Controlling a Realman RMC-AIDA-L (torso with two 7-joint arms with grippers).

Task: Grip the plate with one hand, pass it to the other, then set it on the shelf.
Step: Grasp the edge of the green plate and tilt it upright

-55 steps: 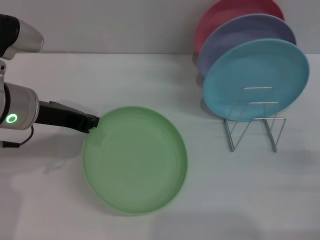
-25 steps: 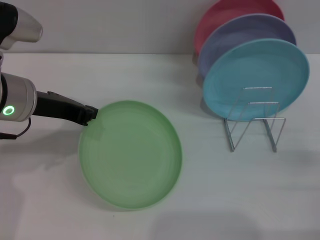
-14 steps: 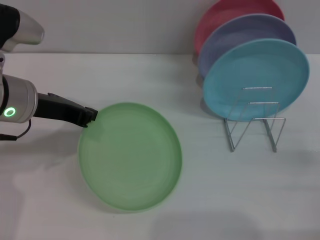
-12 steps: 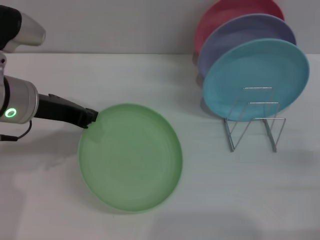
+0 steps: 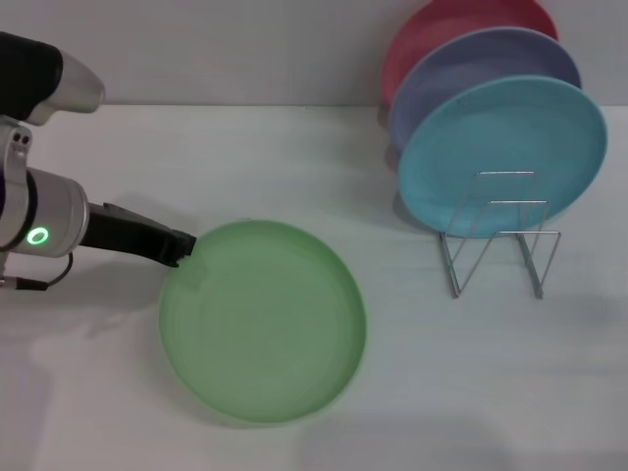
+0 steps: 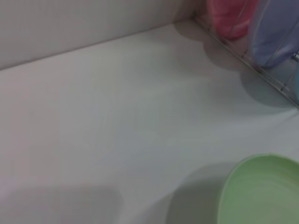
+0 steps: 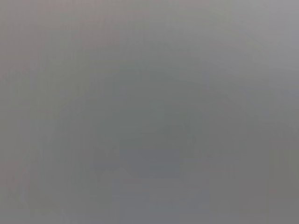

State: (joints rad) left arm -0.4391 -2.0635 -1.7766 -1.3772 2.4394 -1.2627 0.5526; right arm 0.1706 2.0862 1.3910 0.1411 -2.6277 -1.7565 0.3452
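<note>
Green plate (image 5: 263,322) lies well left of the rack (image 5: 498,232), left gripper (image 5: 183,247) pinching its rim. Grip step underway; next: lift, hand over to right gripper, unseen.

Bare table (image 5: 412,373) lies open between the green plate (image 5: 263,322) and the rack (image 5: 498,235) (front slots free).

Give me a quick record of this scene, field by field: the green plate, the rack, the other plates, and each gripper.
green plate: on the white table, left of the rack
left gripper: at the green plate's far-left rim, apparently shut on it
right gripper: not in view
rack: silver wire, front slots free
other plates: blue plate, lavender plate, pink plate, all upright in the rack, blue frontmost
</note>
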